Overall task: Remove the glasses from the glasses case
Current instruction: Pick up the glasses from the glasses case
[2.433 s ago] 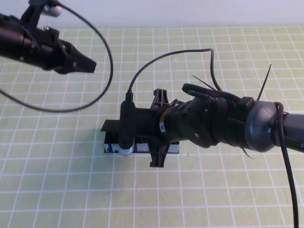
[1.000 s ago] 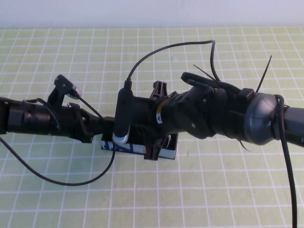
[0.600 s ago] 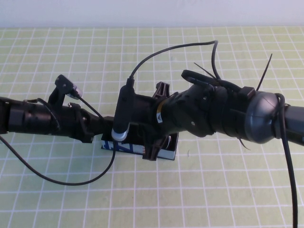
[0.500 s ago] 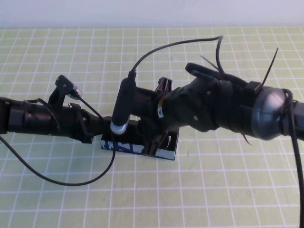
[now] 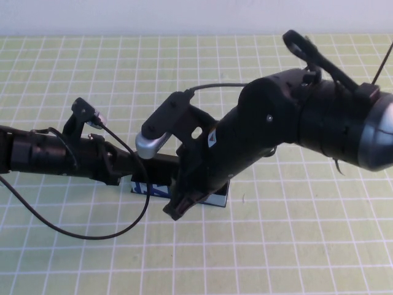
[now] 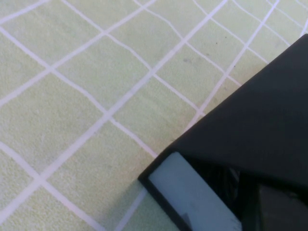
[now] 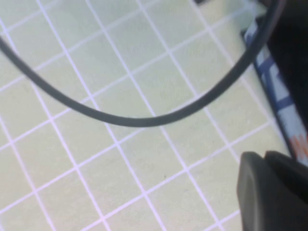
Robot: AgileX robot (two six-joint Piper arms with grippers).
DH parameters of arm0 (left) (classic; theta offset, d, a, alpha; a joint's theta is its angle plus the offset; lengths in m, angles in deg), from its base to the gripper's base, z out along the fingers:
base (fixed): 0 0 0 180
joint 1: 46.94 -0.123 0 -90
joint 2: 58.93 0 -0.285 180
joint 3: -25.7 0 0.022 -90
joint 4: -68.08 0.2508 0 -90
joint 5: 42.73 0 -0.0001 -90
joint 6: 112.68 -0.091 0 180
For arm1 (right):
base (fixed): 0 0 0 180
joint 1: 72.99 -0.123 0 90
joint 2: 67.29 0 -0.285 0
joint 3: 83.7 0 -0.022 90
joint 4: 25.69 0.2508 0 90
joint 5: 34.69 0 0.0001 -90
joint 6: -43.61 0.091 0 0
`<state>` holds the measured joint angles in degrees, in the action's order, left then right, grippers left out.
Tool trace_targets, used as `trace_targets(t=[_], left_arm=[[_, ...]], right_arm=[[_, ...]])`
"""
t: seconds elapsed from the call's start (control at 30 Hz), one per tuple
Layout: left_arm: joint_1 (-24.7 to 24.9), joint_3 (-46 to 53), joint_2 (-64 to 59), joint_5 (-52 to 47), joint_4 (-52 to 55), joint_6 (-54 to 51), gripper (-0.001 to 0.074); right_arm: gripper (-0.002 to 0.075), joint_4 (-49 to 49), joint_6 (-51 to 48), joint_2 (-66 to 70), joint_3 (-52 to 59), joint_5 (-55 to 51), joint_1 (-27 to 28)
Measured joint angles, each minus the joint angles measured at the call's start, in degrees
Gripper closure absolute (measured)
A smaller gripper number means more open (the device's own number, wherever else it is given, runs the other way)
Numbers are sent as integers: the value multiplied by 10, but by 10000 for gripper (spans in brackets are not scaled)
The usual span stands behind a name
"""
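The glasses case [image 5: 216, 198] lies on the mat at the middle, black with a white side printed in blue. My right arm covers most of it. My left gripper [image 5: 126, 167] is at the case's left end. The left wrist view shows the black lid [image 6: 260, 110] raised over the white side [image 6: 192, 197]. My right gripper [image 5: 175, 209] points down over the case's front edge, with the wrist lifted high. The case's printed side also shows in the right wrist view [image 7: 281, 103]. The glasses are hidden.
A green mat with a white grid [image 5: 295, 246] covers the table. The left arm's black cable [image 5: 92, 236] loops over the mat in front of that arm and crosses the right wrist view [image 7: 144, 120].
My left arm came in from the far left to the case's left end and has held still since. My right arm has lifted and tipped, and its gripper moved toward the case's front edge.
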<state>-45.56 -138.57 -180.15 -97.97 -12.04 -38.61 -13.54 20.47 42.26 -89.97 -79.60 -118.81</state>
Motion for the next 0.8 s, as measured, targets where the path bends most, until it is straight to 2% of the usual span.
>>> trace_targets(t=[0.1, 0.33, 0.8], left_arm=[[0, 0, 0, 0, 1, 2, 739], [0, 0, 0, -1, 7, 12, 739], [0, -1, 0, -29, 33, 39, 739]], right_arm=[[739, -18, 31, 26, 1, 3, 0], [742, -130, 147, 68, 5, 55, 6], [742, -137, 165, 71, -15, 123, 82]])
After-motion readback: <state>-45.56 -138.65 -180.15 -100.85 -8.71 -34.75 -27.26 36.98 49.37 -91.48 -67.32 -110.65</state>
